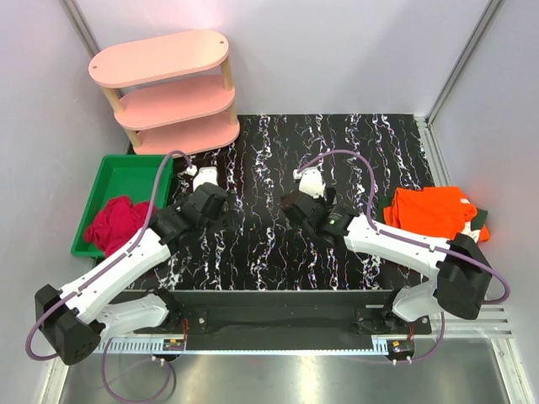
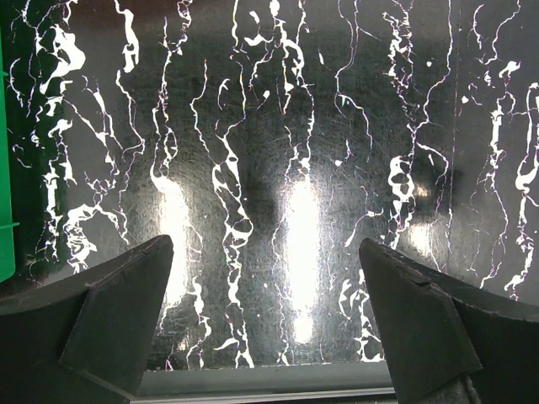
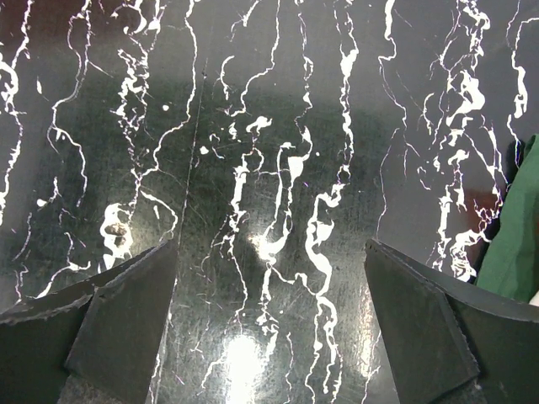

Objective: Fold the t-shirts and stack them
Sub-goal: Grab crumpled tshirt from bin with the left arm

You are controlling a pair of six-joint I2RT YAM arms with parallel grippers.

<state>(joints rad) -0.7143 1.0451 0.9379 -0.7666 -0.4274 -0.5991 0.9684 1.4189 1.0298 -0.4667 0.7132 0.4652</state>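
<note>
Start at the left of the top view. The green tray (image 1: 128,168) sits at the left edge of the black marbled table (image 1: 269,147), below the pink three-tier shelf (image 1: 173,84) in the upper left. The crimson t-shirt (image 1: 116,222) lies bunched in the lower part of the tray, unfolded.

Check the left arm (image 1: 118,269). Its base is at the lower left of the frame, and its white link rises diagonally toward the upper right. The wrist stops just right of the tray. The left gripper (image 1: 205,178) points down and toward the bottom right of the frame and hangs over bare table. In the left wrist view, both dark fingers (image 2: 118,324) stand far apart at the bottom corners. Only table surface shows between them, so the jaws are spread wide and hold nothing. A strip of the tray shows at the left edge of that view.

Check the right arm (image 1: 396,240). Its base is at the lower right, and its link runs to the upper left, toward the table's centre. The right gripper (image 1: 310,181) points down and toward the bottom left of the frame, well apart from the left gripper. Its wrist view shows both fingers spread wide over bare table, with nothing between them.

At the right edge of the table, the orange t-shirt (image 1: 428,210) lies flat on the dark green t-shirt (image 1: 481,221). The green t-shirt shows along the orange one's left and right sides.
</note>
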